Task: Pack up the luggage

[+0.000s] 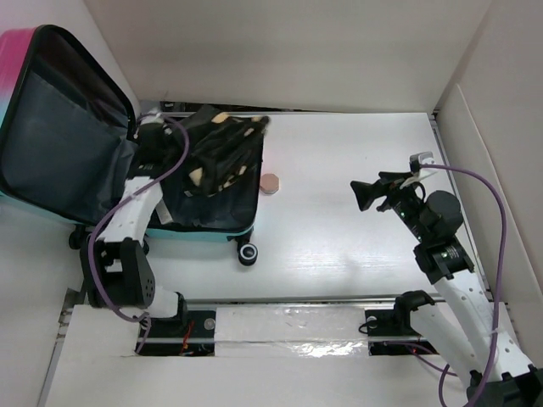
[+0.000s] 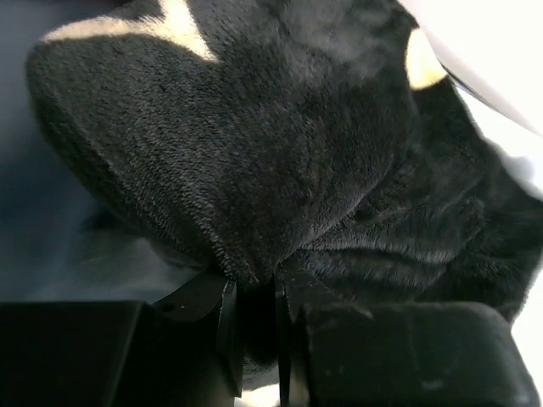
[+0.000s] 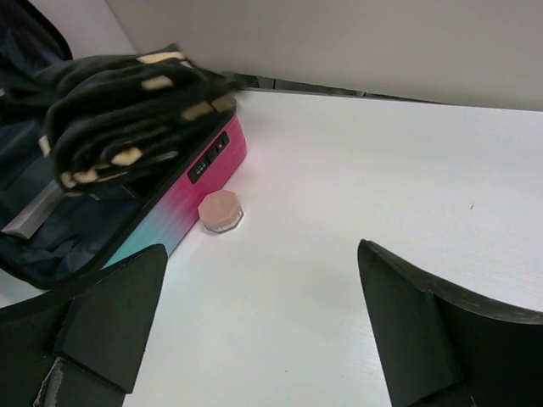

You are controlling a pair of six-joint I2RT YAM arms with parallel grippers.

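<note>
Left gripper (image 2: 254, 298) pinched narrow on fold of black cloth with tan spots (image 2: 254, 153), over open lower half of luggage (image 1: 204, 236). Luggage lies open on white table (image 1: 339, 254), lid tilted up at its left, dark lining showing. Cloth held in the air over luggage's far right corner, not yet laid in it. Right gripper (image 3: 263, 314) spread wide, holding nothing, well right of luggage. Small peach round container (image 3: 221, 210) just beside luggage's right wall; whether touching, cannot tell.

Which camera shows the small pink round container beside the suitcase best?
Right wrist: the container sits large and unobstructed beside the luggage. Top external shows the container small, from above. Left wrist, filled by the black cloth, misses it.
</note>
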